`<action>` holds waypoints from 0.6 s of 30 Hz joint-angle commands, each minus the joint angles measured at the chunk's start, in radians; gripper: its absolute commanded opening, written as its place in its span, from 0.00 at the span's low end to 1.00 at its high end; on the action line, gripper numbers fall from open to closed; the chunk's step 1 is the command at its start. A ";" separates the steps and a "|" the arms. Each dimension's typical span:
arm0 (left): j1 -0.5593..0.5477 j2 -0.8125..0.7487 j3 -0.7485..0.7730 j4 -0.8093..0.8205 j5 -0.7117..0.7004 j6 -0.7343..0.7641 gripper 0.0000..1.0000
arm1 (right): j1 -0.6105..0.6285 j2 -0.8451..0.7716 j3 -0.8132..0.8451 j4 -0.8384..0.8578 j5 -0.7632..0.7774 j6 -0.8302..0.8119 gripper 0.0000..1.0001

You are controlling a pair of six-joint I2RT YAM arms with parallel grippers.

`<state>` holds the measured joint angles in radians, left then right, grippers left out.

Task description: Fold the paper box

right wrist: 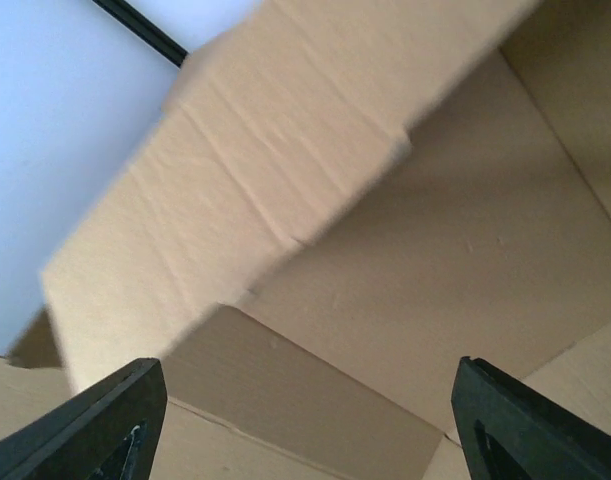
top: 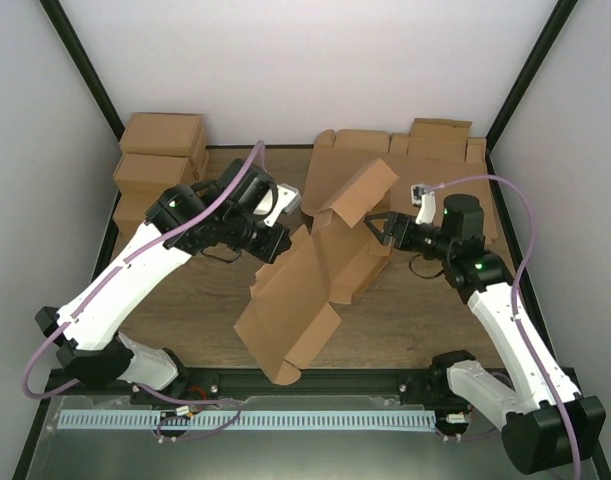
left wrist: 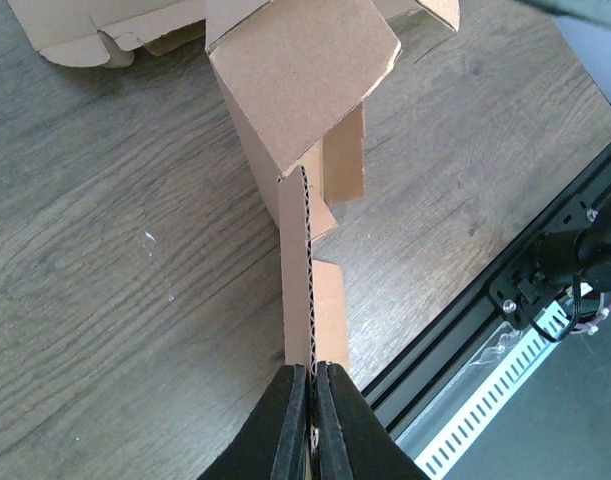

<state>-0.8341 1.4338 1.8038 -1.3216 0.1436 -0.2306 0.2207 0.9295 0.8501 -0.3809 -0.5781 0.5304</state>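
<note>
top external: one paper box (top: 297, 305)

Open table (top: 405, 320) near right; paper box (top: 315, 290) mid-table, cardboard stacks (top: 163, 150) behind.

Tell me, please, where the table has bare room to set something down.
Bare wood lies near-right, between the paper box, the right arm and the front rail, and near-left, between the box and the left arm. The back corners are crowded by cardboard stacks, the centre by the box.
</note>
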 commanded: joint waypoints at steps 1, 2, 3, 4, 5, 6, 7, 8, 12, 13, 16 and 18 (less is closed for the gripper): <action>-0.005 0.005 0.006 -0.005 -0.001 0.013 0.06 | 0.009 -0.023 0.116 -0.012 0.030 -0.018 0.82; -0.007 0.009 0.007 -0.007 -0.007 0.013 0.06 | 0.009 -0.030 0.124 -0.013 0.031 -0.017 0.82; -0.011 0.011 0.007 -0.009 -0.012 0.013 0.05 | 0.009 -0.038 0.135 -0.018 0.035 -0.017 0.83; -0.015 0.012 0.007 -0.008 -0.016 0.013 0.05 | 0.008 -0.045 0.143 -0.028 0.044 -0.017 0.83; -0.018 0.013 0.006 -0.009 -0.021 0.013 0.05 | 0.007 -0.052 0.157 -0.036 0.055 -0.020 0.84; -0.021 0.015 0.007 -0.010 -0.026 0.013 0.05 | 0.008 -0.058 0.169 -0.044 0.069 -0.022 0.85; -0.024 0.017 0.007 -0.010 -0.030 0.013 0.05 | 0.009 -0.059 0.183 -0.054 0.084 -0.023 0.87; -0.025 0.017 0.008 -0.011 -0.035 0.013 0.05 | 0.009 -0.056 0.198 -0.064 0.101 -0.022 0.89; -0.033 0.028 0.012 -0.012 -0.052 0.013 0.05 | 0.008 0.035 0.292 -0.149 0.154 0.022 0.97; -0.034 0.030 0.015 -0.011 -0.056 0.013 0.05 | 0.007 0.057 0.310 -0.165 0.162 0.038 0.97; -0.038 0.036 0.022 -0.015 -0.066 0.014 0.05 | 0.006 0.077 0.307 -0.149 0.177 0.101 0.96; -0.039 0.041 0.030 -0.019 -0.071 0.014 0.05 | -0.001 0.071 0.280 -0.108 0.186 0.141 0.97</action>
<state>-0.8650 1.4635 1.8046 -1.3273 0.0902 -0.2298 0.2207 1.0023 1.1347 -0.4847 -0.4393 0.5793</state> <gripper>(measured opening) 0.051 0.966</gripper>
